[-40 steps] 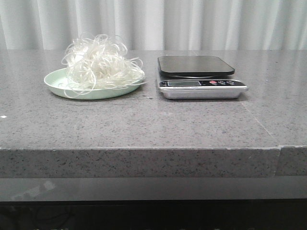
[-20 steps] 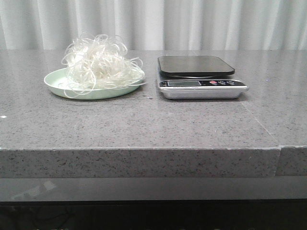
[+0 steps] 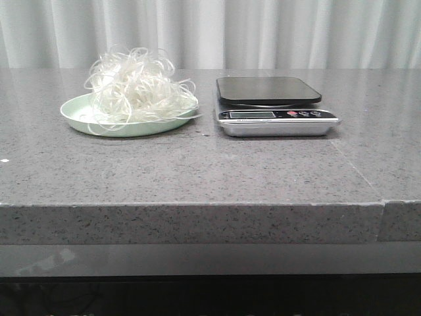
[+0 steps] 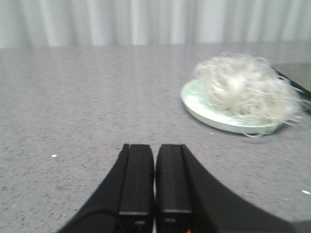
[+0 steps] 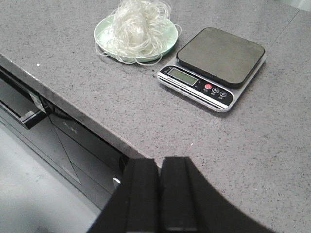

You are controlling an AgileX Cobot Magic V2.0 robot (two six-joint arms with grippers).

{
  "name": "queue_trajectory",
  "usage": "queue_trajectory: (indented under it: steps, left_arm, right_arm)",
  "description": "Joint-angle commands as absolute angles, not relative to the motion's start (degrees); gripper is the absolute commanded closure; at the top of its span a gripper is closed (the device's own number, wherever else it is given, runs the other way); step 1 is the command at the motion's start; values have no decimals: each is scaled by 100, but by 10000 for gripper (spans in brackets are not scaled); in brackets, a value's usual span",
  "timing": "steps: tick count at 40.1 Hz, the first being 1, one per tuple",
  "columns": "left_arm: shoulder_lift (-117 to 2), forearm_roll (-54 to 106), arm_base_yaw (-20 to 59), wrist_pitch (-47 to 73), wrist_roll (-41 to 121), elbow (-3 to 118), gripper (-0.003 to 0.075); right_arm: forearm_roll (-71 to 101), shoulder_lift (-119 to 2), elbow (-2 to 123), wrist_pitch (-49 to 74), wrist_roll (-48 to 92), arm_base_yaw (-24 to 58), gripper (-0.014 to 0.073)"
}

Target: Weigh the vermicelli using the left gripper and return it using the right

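1. The vermicelli (image 3: 137, 85) sits heaped in a loose white tangle on a pale green round plate (image 3: 77, 115), with stray loops sticking up and spilling over the plate's rim.
2. The plate rests on the grey speckled counter (image 3: 197, 168), left of centre in the front view.
3. Just beside the plate, on its right, stands a digital kitchen scale (image 3: 273, 105) with a dark square weighing platform, a silver body and a small display with buttons along its front edge. Nothing lies on the platform.
4. Plate and scale are near each other but do not touch; a narrow strip of counter shows between them.
5. The left pincer (image 4: 154, 182) hovers low over the bare counter, well apart from the vermicelli (image 4: 243, 90) and plate (image 4: 206, 114). Its two black fingers are pressed together with only a thin seam between them, holding nothing.
6. The right pincer (image 5: 159, 194) is above the counter's front edge, looking down at the plate (image 5: 104, 36), vermicelli (image 5: 138, 26) and scale (image 5: 214, 68). Its fingers are likewise closed against each other and empty.
7. Pale pleated curtains (image 3: 210, 33) hang behind the counter.
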State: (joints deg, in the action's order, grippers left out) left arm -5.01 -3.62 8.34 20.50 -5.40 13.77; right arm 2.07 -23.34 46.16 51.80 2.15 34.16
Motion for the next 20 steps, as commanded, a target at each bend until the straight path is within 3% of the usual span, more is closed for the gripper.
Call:
queue_trajectory:
  steps: [1,15,20]
  left_arm:
    - [-276,-247,552,958,-582,1014,566]
    - [153,-221,374,-459,-582,-237,566]
    - [153,-221,440,-456,-582,-239,566]
  right_arm:
    - [155,-2389,4738,4780,240,3371,435]
    - [155,-2389,4738,4787,240,3371,435]
    - [155,-2389,4738,4787,240,3371,435]
